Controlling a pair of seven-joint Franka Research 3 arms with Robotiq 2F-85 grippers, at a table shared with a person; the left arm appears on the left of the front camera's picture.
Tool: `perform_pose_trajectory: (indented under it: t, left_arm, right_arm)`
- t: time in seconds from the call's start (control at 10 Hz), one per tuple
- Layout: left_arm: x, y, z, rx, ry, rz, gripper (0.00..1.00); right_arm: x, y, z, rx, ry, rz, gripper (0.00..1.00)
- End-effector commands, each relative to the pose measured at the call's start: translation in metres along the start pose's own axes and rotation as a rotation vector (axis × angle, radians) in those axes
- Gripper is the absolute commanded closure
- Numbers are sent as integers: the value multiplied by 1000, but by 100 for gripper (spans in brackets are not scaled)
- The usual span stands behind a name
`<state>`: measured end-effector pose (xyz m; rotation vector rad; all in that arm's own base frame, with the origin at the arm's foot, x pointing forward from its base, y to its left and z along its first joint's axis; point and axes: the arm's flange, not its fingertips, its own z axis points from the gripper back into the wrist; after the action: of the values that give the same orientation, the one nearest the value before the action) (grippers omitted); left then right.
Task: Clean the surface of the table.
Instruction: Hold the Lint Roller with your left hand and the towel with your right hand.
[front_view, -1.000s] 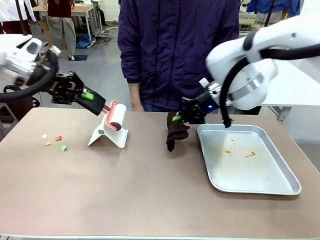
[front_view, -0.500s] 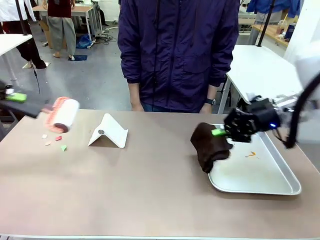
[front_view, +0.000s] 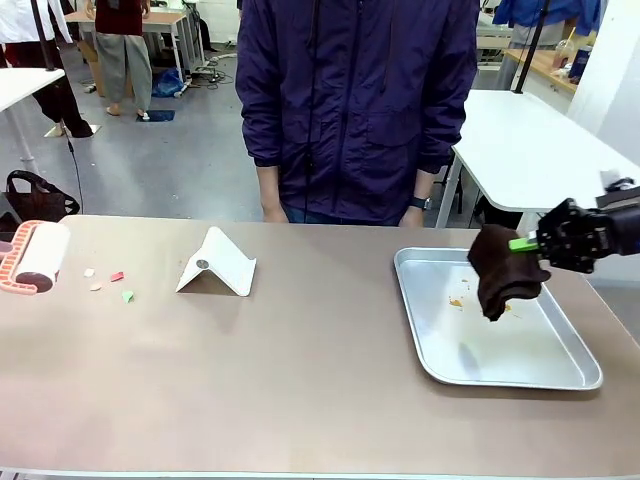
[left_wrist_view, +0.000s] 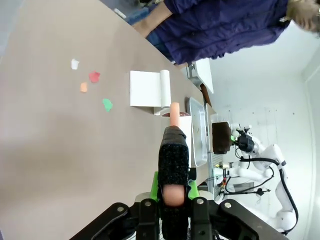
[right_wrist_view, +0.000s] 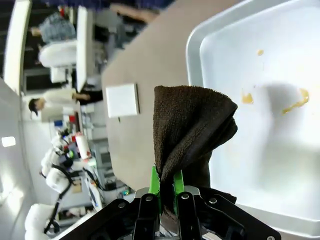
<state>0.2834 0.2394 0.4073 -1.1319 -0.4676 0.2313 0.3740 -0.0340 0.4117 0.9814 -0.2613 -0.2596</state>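
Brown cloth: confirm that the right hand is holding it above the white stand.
Not right. The right hand holds the brown cloth above the metal tray, not the white stand, as the front view shows.

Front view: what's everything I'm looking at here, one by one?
table: one, taupe-brown, across the foreground
tray: one, shiny metal, on the table's right
smears: a few, orange, inside the tray
cloth: one, dark brown, hanging over the tray from the right gripper
stand: one, white, tent-shaped, left of centre
scraps: four, white, red, orange, green, on the table's left
lint roller: one, white roll in a salmon frame, far left
person: one, dark purple jacket, at the far side
right gripper: black, green pads, shut on the cloth
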Motion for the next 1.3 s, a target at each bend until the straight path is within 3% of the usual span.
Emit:
perform_pose_trajectory:
  t: [0.0, 0.1, 0.2, 0.3, 0.5, 0.6, 0.7, 0.8, 1.0, 1.2]
  left_arm:
    - [3, 6, -16, -31, -9, 20, 100]
    - [2, 9, -24, -19, -2, 49, 100]
    - [0, 9, -4, -5, -1, 26, 100]
    - [0, 9, -4, -5, -1, 26, 100]
    - [0, 9, -4, -5, -1, 26, 100]
    - [0, 9, -4, -5, -1, 26, 100]
    - [1, 14, -7, 1, -4, 41, 78]
    - [3, 15, -4, -5, 46, 33, 78]
    - [2, 23, 10, -39, 11, 71, 78]
    - [-2, 31, 24, -83, -45, 95, 78]
  right_arm:
    - [-73, -35, -3, 81, -112, -42, 99]
    - [-73, -41, -4, 99, -166, -46, 99]
    - [-72, -37, -20, 5, -206, -80, 99]
    - [10, -18, 19, 56, -95, -71, 99]
    - [10, -18, 19, 56, -95, -71, 99]
    - [14, -24, 13, 41, -124, -93, 89]
    - [21, -25, 16, 44, -95, -99, 89]
    - [24, -34, 31, 23, -47, -95, 89]
    - [20, -54, 59, 36, 103, -189, 89]
    - [16, -73, 85, 99, 105, -177, 89]
